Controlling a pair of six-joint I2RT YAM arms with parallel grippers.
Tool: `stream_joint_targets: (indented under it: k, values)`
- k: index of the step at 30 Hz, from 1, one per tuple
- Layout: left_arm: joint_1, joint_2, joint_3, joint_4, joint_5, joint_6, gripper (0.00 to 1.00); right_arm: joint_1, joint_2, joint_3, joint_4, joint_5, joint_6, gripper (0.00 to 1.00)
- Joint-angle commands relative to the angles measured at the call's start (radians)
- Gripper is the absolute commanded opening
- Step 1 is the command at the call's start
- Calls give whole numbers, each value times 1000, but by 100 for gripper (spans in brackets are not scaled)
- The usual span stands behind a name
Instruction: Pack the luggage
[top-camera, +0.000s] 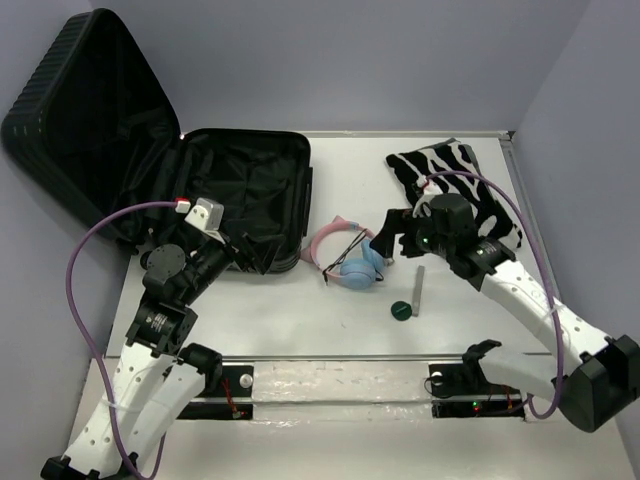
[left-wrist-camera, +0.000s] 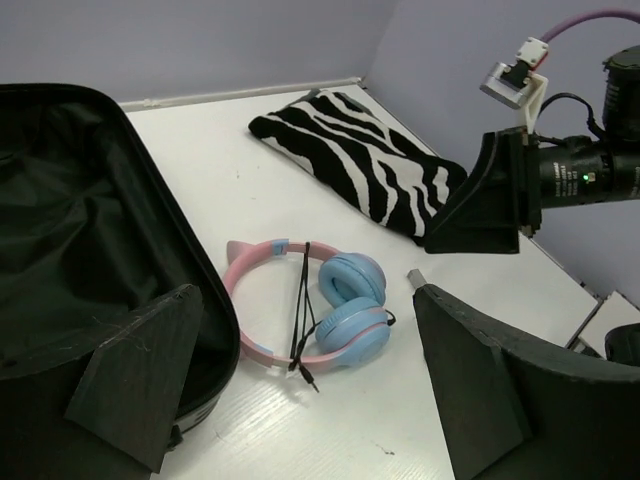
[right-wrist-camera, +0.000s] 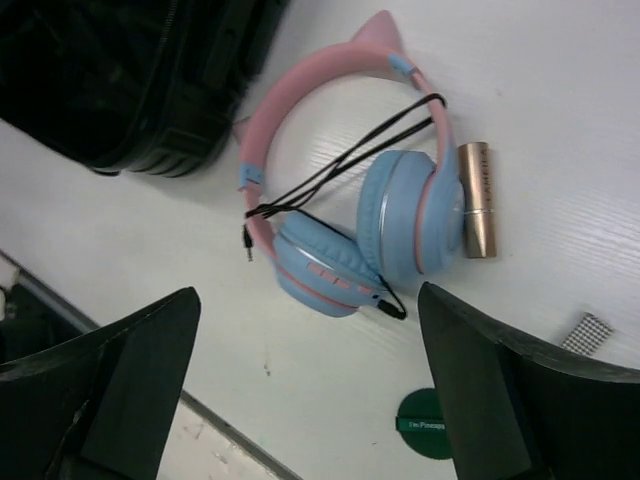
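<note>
Both grippers' jaws spread, left gripper (left-wrist-camera: 300, 400), right gripper (right-wrist-camera: 310, 390), one luggage (top-camera: 240, 190) open, lid raised far-left, one headphones (right-wrist-camera: 350, 210), one zebra cloth (left-wrist-camera: 350, 160).

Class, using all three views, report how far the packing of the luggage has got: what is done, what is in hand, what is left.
Done: the luggage lies open; nothing visible is packed in it.
In hand: nothing is held. The right claw hangs open over the headphones; the left claw is open too.
Left: headphones, gold tube, zebra cloth, green disc and grey strip all remain on the table.
</note>
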Motion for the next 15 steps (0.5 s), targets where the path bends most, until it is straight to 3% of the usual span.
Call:
stream_joint_targets:
  k: [1,9,15]
  values:
    - [6,-2,14,18,31,28,99,43,109,68,16,182,-26,96]
    - [20,-12,11,17,43,37,99,112,316,144,20,348,-43,100]
    - [20,-7,11,15,48,37,99,123,440,204,39,353,-46,100]
